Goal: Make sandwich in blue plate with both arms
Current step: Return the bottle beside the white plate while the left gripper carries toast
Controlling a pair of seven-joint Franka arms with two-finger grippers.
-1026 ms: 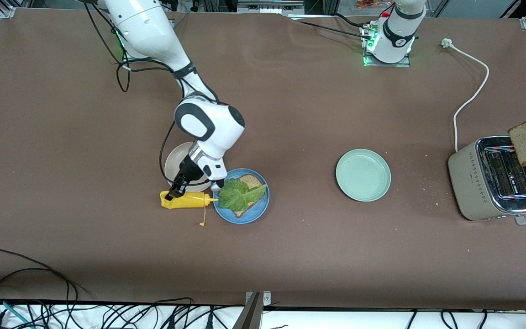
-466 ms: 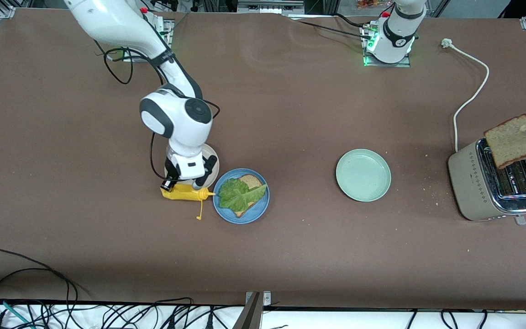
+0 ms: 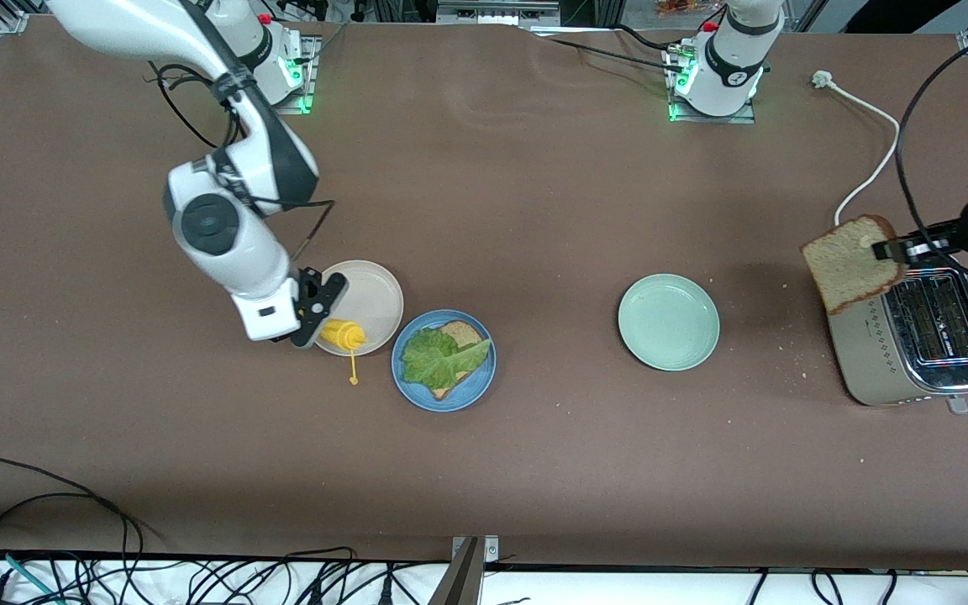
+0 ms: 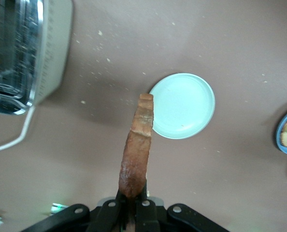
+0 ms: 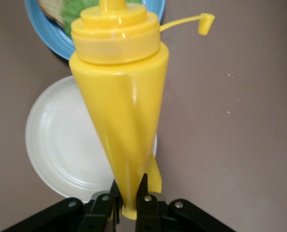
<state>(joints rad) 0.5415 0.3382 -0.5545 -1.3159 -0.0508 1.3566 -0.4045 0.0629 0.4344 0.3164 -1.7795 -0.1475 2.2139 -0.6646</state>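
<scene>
Blue plate [image 3: 444,395] sits mid-table toward the right arm's end, touching or just beside a beige plate [image 3: 376,290] that lies a little farther from the front camera. On the blue plate: one bread slice [image 3: 460,334] with a lettuce leaf [image 3: 438,357] spread over most of it; no top slice yet. Right gripper [image 3: 316,315] is up in the air over the beige plate's edge, fingers pinched on the flat tail end of a yellow squeeze bottle [image 3: 343,334], nozzle aimed at the blue plate, cap dangling open on its strap [image 3: 353,370]. Left gripper [image 3: 891,249] hangs over the toaster [image 3: 912,344] at the left arm's end of the table, fingers pressed onto the edge of the second bread slice [image 3: 849,262], which stands on edge in the wrist view, clear of the slots. A pale green plate [image 3: 667,321] lies between toaster and blue plate. Judgement: two steps run together, moving the bottle aside and carrying the second slice to the pale green plate. To do it well, set the bottle down clear of the plates. The pinch on the bread is narrow and at one edge, so carry it slowly, turn it flat before lowering, centre it over the pale green plate and release low. Crumbs [image 3: 795,349] dot the table by the toaster.
</scene>
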